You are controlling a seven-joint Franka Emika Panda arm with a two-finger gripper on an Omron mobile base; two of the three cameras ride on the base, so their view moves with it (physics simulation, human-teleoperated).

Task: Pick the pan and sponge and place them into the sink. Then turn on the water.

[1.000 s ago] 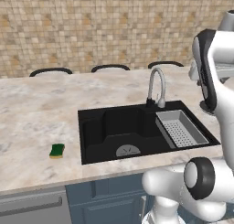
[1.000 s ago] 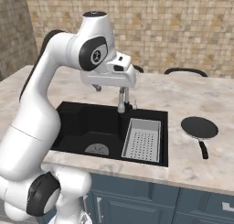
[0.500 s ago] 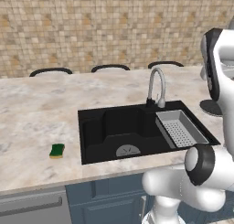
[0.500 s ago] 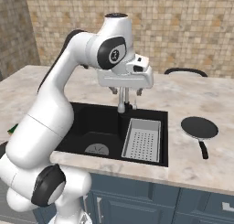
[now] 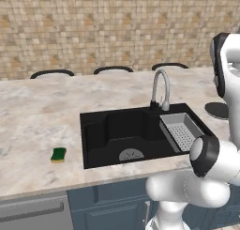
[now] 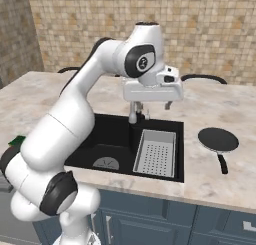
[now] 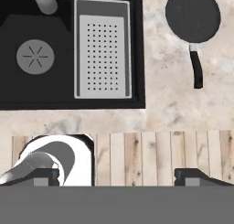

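the gripper (image 6: 154, 105) hangs high above the sink (image 6: 107, 136), near the faucet (image 6: 134, 113), empty, its fingers spread wide apart in the hand view. the pan (image 6: 218, 140) lies on the counter (image 6: 215, 171) right of the sink, towards the counter's right end, handle pointing to the front edge. the sponge (image 5: 58, 154) sits on the counter left of the sink, near the front edge, well apart from the pan. a grey drainer tray (image 6: 156, 152) fills the sink's right part, the round drain (image 7: 35, 56) at its left
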